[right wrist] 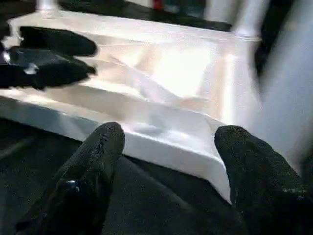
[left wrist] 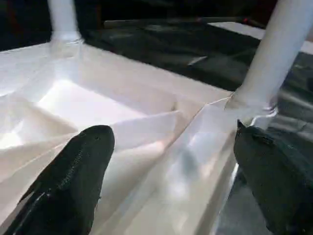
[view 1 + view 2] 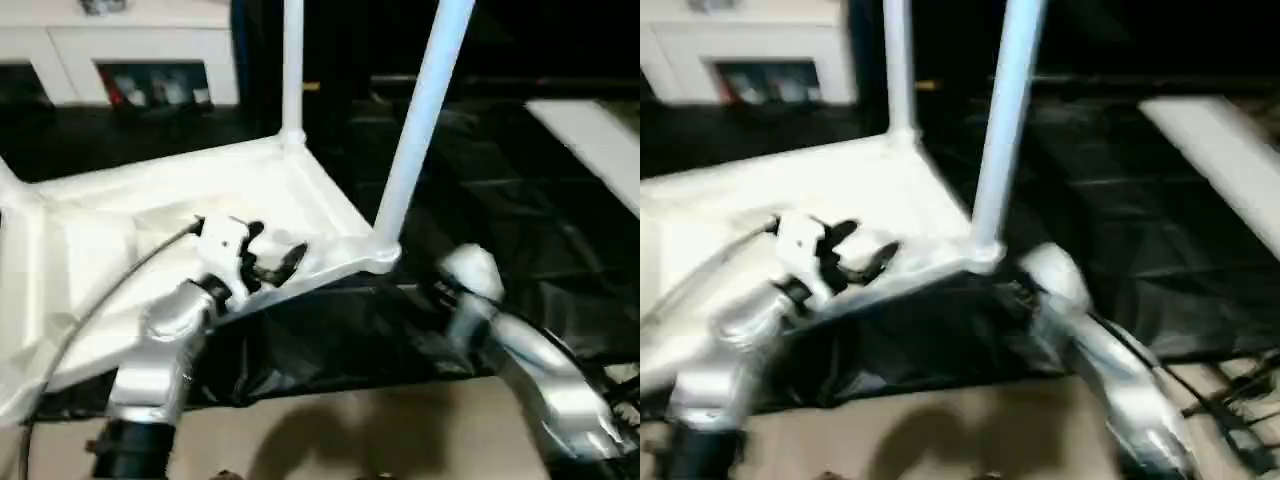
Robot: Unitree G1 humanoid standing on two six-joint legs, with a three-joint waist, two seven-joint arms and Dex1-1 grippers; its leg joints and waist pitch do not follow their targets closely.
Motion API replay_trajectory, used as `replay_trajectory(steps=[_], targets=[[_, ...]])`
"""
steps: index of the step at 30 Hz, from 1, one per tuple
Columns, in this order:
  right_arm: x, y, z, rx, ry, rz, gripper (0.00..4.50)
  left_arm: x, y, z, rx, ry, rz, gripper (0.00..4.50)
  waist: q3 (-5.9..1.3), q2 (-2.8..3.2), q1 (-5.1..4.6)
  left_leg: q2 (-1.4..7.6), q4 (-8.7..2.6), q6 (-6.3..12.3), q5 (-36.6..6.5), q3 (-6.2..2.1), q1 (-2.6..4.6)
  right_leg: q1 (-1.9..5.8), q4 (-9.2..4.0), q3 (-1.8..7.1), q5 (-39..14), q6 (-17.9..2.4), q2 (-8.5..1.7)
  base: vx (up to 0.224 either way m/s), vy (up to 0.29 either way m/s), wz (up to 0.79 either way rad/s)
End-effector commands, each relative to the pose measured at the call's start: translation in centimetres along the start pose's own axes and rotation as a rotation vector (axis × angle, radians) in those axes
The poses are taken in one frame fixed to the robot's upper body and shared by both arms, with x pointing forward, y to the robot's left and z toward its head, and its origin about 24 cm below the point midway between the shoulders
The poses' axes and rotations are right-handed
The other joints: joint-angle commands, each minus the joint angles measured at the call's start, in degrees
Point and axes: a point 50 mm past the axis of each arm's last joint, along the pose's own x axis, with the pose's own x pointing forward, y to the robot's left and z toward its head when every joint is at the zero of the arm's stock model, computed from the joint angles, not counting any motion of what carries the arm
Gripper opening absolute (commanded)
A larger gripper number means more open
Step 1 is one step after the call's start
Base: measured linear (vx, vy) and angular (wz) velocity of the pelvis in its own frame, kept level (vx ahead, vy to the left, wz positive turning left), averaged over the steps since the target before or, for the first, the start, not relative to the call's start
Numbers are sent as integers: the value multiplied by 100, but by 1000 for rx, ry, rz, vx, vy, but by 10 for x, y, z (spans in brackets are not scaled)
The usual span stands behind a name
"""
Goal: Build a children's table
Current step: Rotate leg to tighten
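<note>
Left eye view is showing the children's table lying upside down on the black sheet, ribbed underside up so the legs can be pushed into the corner sockets. The left gripper is hovering released over its near rim. At least three legs are standing upright. The right gripper is spreading its fingers, empty, beside the near corner.

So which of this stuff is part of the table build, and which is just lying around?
Part of the job:
- upside-down table top
- near leg, standing in a corner socket
- far legs, standing in their sockets

Just lying about:
- white cabinet
- black sheet
- white board
</note>
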Motion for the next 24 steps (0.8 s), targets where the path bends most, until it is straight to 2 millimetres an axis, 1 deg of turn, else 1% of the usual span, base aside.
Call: replay_trajectory(steps=[1, 2, 3, 4, 6, 8, 9, 10, 11, 13, 14, 15, 16, 17, 18, 19, 20, 21, 22, 23, 24], targets=[[-2, -3, -9, 23, 42, -28, 340, 2, -2, 2, 4, 2, -20, 443, -310, 43, 55, 164, -396, 17, -1593, 5, 109, 195, -491, 321, -1401, -756, -270, 0, 0, 0], [-1, -3, -8, 24, 42, -30, 340, 2, -3, 2, -2, 1, -23, 443, -313, 52, 84, 167, -399, 16, -1553, 6, 107, 207, -467, 326, -1264, -817, -270, 0, 0, 0], [-1, -3, -8, 25, 42, -32, 340, 1, -4, 2, -4, 0, -20, 443, -329, 55, 127, 163, -396, 15, -1420, 10, 89, 240, -419, 332, -998, -889, -268, 0, 0, 0], [-1, -3, -7, 25, 42, -34, 340, 0, -4, 3, -10, -6, -10, 443, -341, 45, 140, 156, -382, 42, -1274, 14, 74, 254, -382, 341, -747, -927, -269, 0, 0, 0], [0, -4, -7, 26, 41, -37, 340, -1, -3, 3, -18, -12, 4, 443, -345, 43, 148, 148, -379, 68, -1150, 13, 43, 284, -359, 342, -571, -954, -279, 0, 0, 0], [1, -6, -8, 20, 45, -46, 340, -5, -1, 4, -16, -32, 41, 443, -340, 21, 152, 135, -376, 91, -1192, 21, 31, 298, -372, 344, -674, -937, -292, 0, 0, 0], [1, -6, -8, 20, 45, -46, 340, -5, -1, 4, -16, -32, 41, 443, -326, 9, 151, 132, -382, 84, -1285, 19, 21, 297, -395, 344, -909, -898, -304, 0, 0, 0], [2, -8, -10, 16, 49, -56, 340, -8, 0, 3, -23, -57, 71, 443, -319, -4, 153, 128, -381, 69, -1380, 24, 27, 288, -429, 345, -1183, -818, -310, 0, 0, 0], [1, -8, -11, 14, 51, -62, 340, -10, -1, 3, -28, -70, 80, 443, -319, 0, 153, 134, -383, 59, -1405, 17, 22, 290, -432, 347, -1273, -797, -321, 0, 0, 0], [1, -11, -13, 0, 53, -97, 340, -17, -6, 1, -55, -109, 81, 443, -311, -29, 146, 141, -388, 23, -1441, 14, 7, 279, -458, 347, -1515, -700, -325, 0, 0, 0], [1, -11, -13, -1, 52, -100, 340, -18, -7, 1, -57, -112, 82, 443, -315, -19, 142, 150, -391, 8, -1437, 9, 6, 279, -453, 346, -1508, -703, -325, 0, 0, 0], [1, -12, -14, -3, 51, -112, 340, -20, -8, 0, -64, -119, 84, 443, -320, -21, 130, 144, -384, 8, -1445, 17, 18, 261, -452, 348, -1474, -699, -306, 0, 0, 0], [1, -15, -14, -7, 36, -154, 340, -26, -8, -3, -64, -140, 147, 443, -308, -24, 117, 145, -395, 13, -1481, 14, 13, 258, -460, 349, -1444, -683, -289, 0, 0, 0], [1, -16, -14, -4, 26, -177, 340, -29, -8, -4, -55, -151, 181, 443, -311, -13, 111, 154, -391, 9, -1501, 12, 11, 257, -457, 351, -1403, -690, -296, 0, 0, 0], [-1, -19, -15, 11, 2, -230, 340, -36, -7, -6, -21, -169, 260, 443, -300, -19, 103, 148, -398, 3, -1540, 9, 1, 262, -469, 346, -1438, -669, -299, 0, 0, 0], [-1, -20, -16, 21, -4, -245, 340, -39, -7, -7, -10, -170, 284, 443, -313, -24, 81, 149, -392, 26, -1595, 9, 7, 261, -479, 346, -1473, -597, -287, 0, 0, 0], [-2, -20, -17, 27, -6, -252, 340, -40, -7, -8, -6, -170, 297, 443, -312, -24, 84, 140, -389, 37, -1594, 15, 12, 255, -481, 347, -1493, -574, -276, 0, 0, 0], [-5, -20, -19, 45, -15, -274, 340, -48, -8, -12, -20, -175, 330, 443, -315, -21, 88, 150, -391, 41, -1579, 9, 12, 259, -467, 351, -1450, -558, -273, 0, 0, 0], [-7, -20, -20, 55, -19, -286, 340, -52, -9, -13, -27, -178, 348, 443, -291, -22, 84, 154, -405, 40, -1669, 12, 9, 246, -489, 349, -1558, -532, -269, 0, 0, 0], [-13, -15, -23, 88, -41, -305, 340, -67, -13, -19, -47, -195, 403, 443, -293, -3, 88, 152, -403, 30, -1737, 10, 16, 240, -498, 351, -1628, -507, -268, 0, 0, 0], [-13, -15, -23, 88, -41, -305, 340, -67, -13, -19, -47, -195, 403, 443, -296, -14, 86, 162, -406, 30, -1741, 9, 10, 247, -504, 356, -1599, -500, -272, 0, 0, 0]])
